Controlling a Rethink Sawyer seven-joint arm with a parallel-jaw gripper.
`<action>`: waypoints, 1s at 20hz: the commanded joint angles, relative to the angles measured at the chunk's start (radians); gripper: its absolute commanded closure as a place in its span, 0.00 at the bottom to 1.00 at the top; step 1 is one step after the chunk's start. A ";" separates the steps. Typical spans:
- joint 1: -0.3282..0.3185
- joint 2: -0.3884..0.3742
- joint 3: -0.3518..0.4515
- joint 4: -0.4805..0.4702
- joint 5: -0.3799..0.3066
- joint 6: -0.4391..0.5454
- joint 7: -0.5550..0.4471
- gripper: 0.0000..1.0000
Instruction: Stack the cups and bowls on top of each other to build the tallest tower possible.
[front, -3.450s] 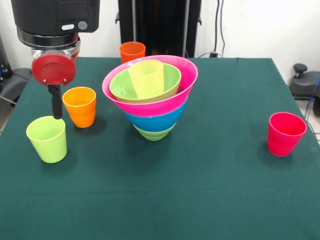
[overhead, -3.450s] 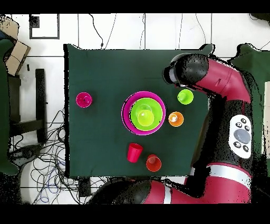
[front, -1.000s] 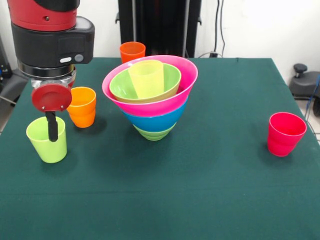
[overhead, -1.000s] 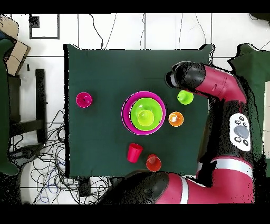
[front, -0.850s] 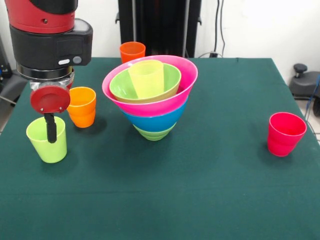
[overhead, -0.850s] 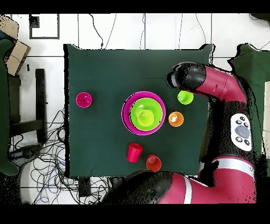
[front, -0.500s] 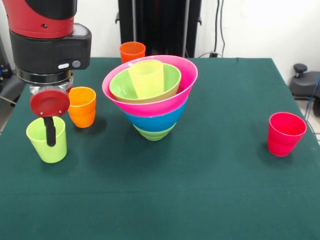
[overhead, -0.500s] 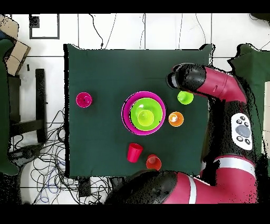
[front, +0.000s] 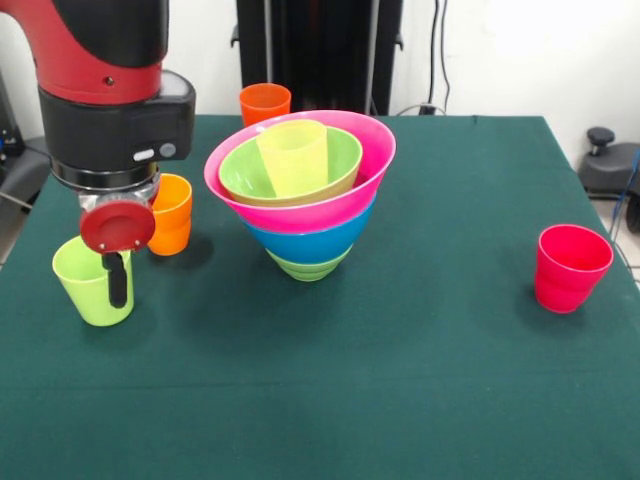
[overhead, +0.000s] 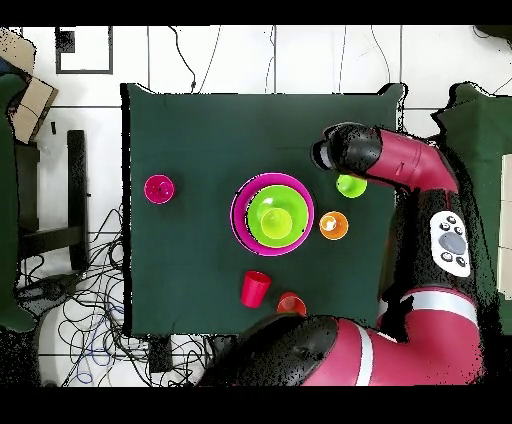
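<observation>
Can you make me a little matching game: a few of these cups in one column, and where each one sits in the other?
Things:
1. lime green cup
2. pale yellow cup
3. pinkish-red cup
4. orange cup at the table's far edge

Places:
A. standing alone, far to the right in the front view
B. inside the small green bowl atop the tower
C. behind the tower, near the black pedestal
D. under the robot's tool

Pairs: 1-D, 2-B, 3-A, 4-C

Lime green cup (front: 92, 280), orange cup (front: 172, 213), pinkish-red cup (front: 570, 267), dark green table (front: 420, 380).
</observation>
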 joint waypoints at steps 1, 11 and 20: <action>0.004 0.034 0.097 0.075 -0.090 -0.081 -0.202 0.00; -0.005 0.040 0.098 0.095 -0.117 -0.103 -0.201 0.00; -0.010 0.011 0.106 0.116 -0.115 -0.075 -0.199 0.00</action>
